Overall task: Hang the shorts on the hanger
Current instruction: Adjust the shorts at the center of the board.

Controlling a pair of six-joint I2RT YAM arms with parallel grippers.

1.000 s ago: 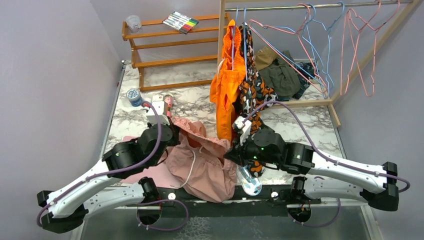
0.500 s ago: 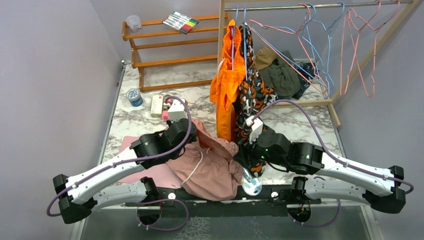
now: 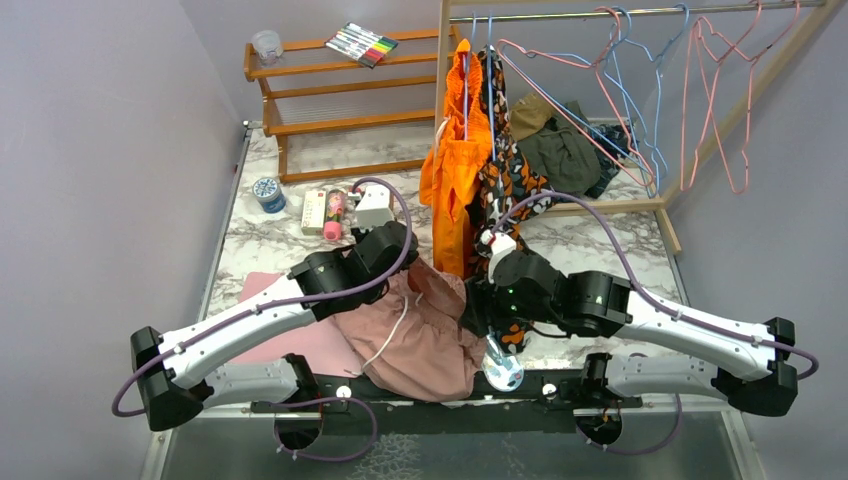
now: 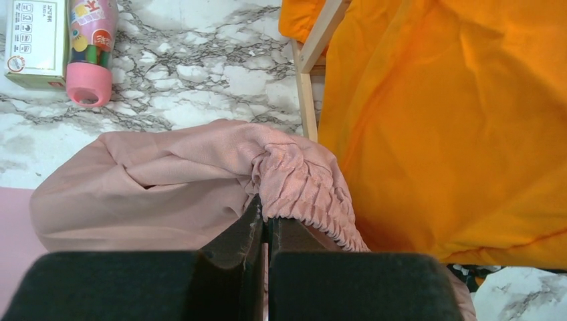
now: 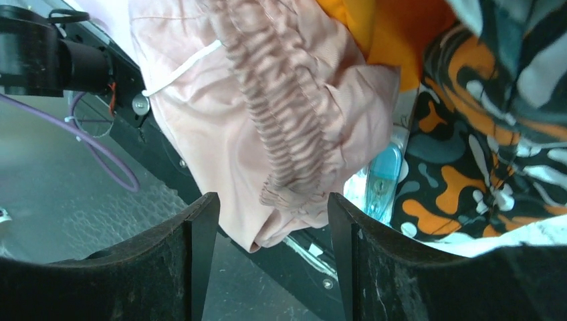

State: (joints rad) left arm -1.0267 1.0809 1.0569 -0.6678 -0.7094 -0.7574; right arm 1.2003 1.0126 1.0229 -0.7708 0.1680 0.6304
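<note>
My left hand [image 4: 266, 217] is pinched shut on the shorts [image 4: 167, 174], its two fingers meeting on the gathered elastic waistband. My right hand [image 5: 271, 198] stands wide. A fold of the same waistband hangs between its fingers [image 5: 200, 254] with a gap on either side, so it holds nothing.

Right beside my left hand hangs the plain orange garment [image 4: 455, 120], and a wooden post of the rack [image 4: 306, 100] runs down between it and the shorts. Behind the orange one, against my right hand, hangs the camouflage garment [image 5: 481, 167]. A clear bluish object [image 5: 381, 180] lies under it at the near edge of the worktop [image 3: 600, 240]. A bottle with a pink cap [image 4: 92, 47] and a small box [image 4: 37, 40] lie beyond the shorts on the left.

The shorts [image 3: 420, 340] hang from my left hand between my two arms, the white drawstring [image 3: 385, 335] trailing toward me. The hanger [image 3: 688, 110] is on the rail at the back right with other wire ones, well apart from both hands.
</note>
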